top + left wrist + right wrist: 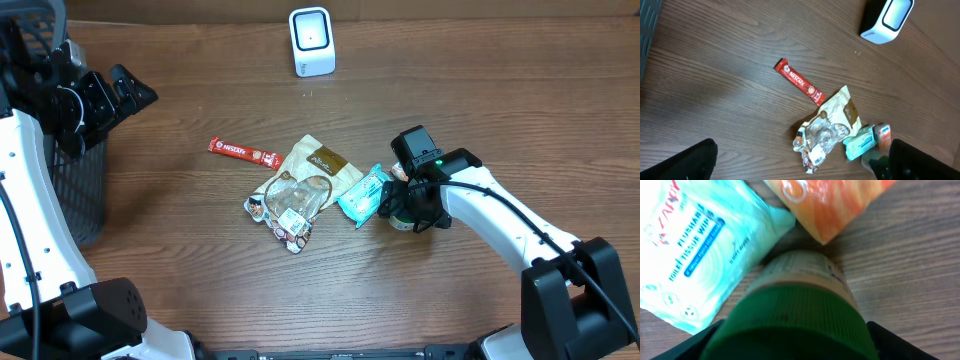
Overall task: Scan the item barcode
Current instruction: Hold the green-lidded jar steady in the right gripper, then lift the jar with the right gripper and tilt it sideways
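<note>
The green-capped bottle [790, 325] sits just right of the teal wipes pack [364, 194], under the right gripper [406, 212]. That gripper's dark fingers [685, 345] stand apart, one at each side of the cap; whether they press on it I cannot tell. An orange packet [830, 200] lies at the pack's corner, just past the bottle's far end, so pack and packet hem the bottle in on two sides. Just left of the pack lies a crumpled brown-and-clear snack bag [300, 190], beyond that a red Nescafe stick [244, 152], and far left a black mesh basket [85, 190]. The white scanner [311, 41] stands well apart from the pack, with bare table [200, 270] between. The left gripper [138, 92] hangs far left of the pack, by the basket, its fingers spread wide around nothing.

The bottle's cap faces the right wrist camera. Its long axis runs away from the lens toward the orange packet, and a pale label shows past the cap. Whether it stands or lies I cannot tell.

Overhead, the gripper hides nearly all of the bottle; only the right wrist view shows its cap and the print on the pack clearly. The left wrist view takes in scanner, stick, bag, pack and packet together.
</note>
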